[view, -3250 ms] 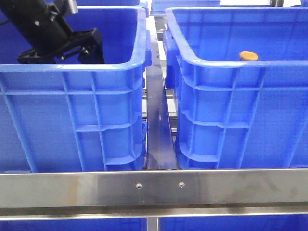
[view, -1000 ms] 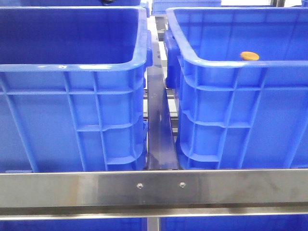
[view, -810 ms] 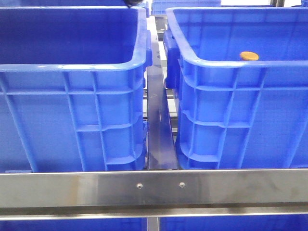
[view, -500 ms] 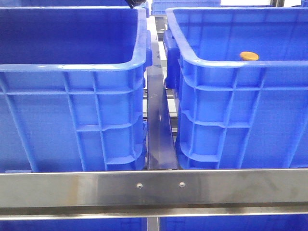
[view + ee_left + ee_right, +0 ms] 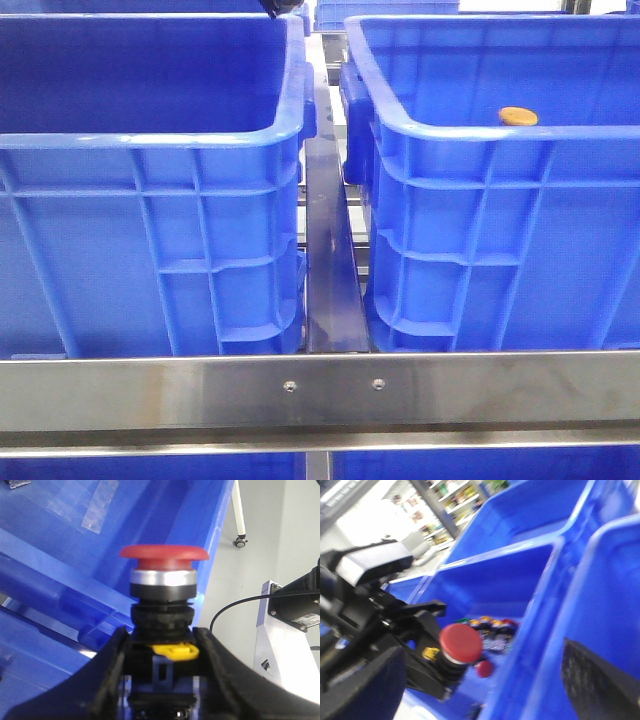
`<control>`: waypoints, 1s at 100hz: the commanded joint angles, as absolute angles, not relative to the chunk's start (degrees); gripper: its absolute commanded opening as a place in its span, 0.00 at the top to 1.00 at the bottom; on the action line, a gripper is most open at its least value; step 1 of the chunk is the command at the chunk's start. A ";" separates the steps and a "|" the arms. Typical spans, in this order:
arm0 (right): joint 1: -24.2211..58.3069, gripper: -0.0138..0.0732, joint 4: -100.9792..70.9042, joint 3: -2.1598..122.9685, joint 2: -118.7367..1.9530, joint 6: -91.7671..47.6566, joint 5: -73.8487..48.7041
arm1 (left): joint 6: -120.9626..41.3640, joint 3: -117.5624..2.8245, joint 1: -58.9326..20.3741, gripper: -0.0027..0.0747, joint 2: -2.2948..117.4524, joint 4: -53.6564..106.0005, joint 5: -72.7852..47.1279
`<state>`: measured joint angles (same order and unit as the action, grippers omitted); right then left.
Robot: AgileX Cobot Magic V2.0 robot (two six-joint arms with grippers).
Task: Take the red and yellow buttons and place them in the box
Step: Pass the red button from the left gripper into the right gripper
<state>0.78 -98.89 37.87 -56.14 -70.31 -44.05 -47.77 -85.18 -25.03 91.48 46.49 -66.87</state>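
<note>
The left pincer (image 5: 161,680) is closed on the black body of the red button (image 5: 164,554), holding it from both sides. The button's long axis runs straight out from between the fingers, and its mushroom cap points away from the wrist. In the right wrist view the same red button (image 5: 461,642) hangs above a blue crate (image 5: 520,580) where more buttons (image 5: 492,626) lie in a heap. The right pincer (image 5: 485,700) has its fingers wide apart and holds nothing. Farther off, in the front view, a yellow button (image 5: 518,116) already lies inside the right box (image 5: 480,130). I judge the left arm must hold its button still for the right pincer to take over.
</note>
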 commanded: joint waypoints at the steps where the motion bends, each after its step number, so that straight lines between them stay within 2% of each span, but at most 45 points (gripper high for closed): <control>1: 0.85 0.10 -100.46 41.76 -58.73 -65.12 -48.90 | -47.62 -86.76 -25.49 0.99 89.41 50.02 -66.34; 33: 1.86 0.10 -98.02 47.96 -69.69 -60.52 -56.97 | -47.62 -86.76 -25.49 0.99 89.41 50.02 -66.34; 67: 11.30 0.10 -100.21 53.50 -78.00 -60.52 -56.24 | -47.62 -86.76 -25.49 0.99 89.41 50.02 -66.34; 84: 12.28 0.10 -101.06 53.76 -79.29 -60.52 -56.16 | -47.62 -86.76 -25.49 0.99 89.41 50.02 -66.34; 91: 12.28 0.15 -101.37 53.76 -79.29 -60.57 -55.98 | -47.62 -86.76 -25.49 0.99 89.41 50.02 -66.34; 100: 12.28 0.31 -101.69 53.76 -79.29 -60.57 -55.98 | -47.62 -86.76 -25.49 0.99 89.41 50.02 -66.34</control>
